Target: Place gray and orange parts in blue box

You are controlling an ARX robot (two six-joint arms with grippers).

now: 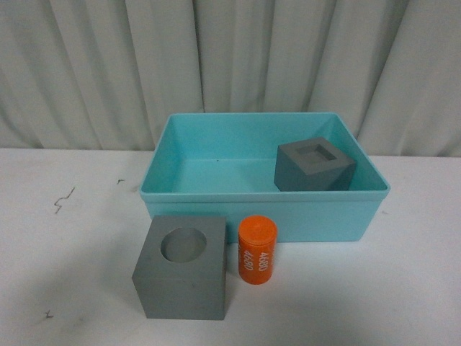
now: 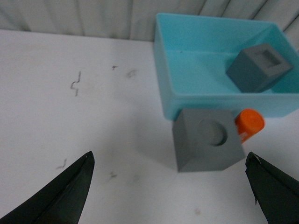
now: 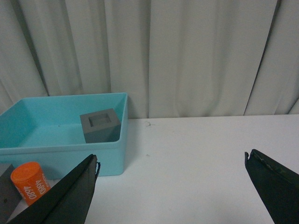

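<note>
Square-recess cube (image 1: pixel 314 166): already set in blue box (image 1: pixel 310 216).
Round-recess cube (image 1: pixel 183 268), orange cylinder (image 1: pixel 258 251): left on worktop (image 1: pixel 72 252), awaiting pickup.
Left pincer (image 2: pixel 168 156), right pincer (image 3: pixel 171 157): held spread, empty.

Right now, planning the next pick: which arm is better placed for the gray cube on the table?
Left, likely. The left gripper is open with the cube right ahead; the right wrist view catches only its corner.

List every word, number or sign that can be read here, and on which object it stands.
"4680": white digits on the orange cylinder, in two rows, slightly blurred.
No text on the round-recess gray cube, the square-recess gray cube or the blue box.
The table marks are scribbles, not letters.
</note>
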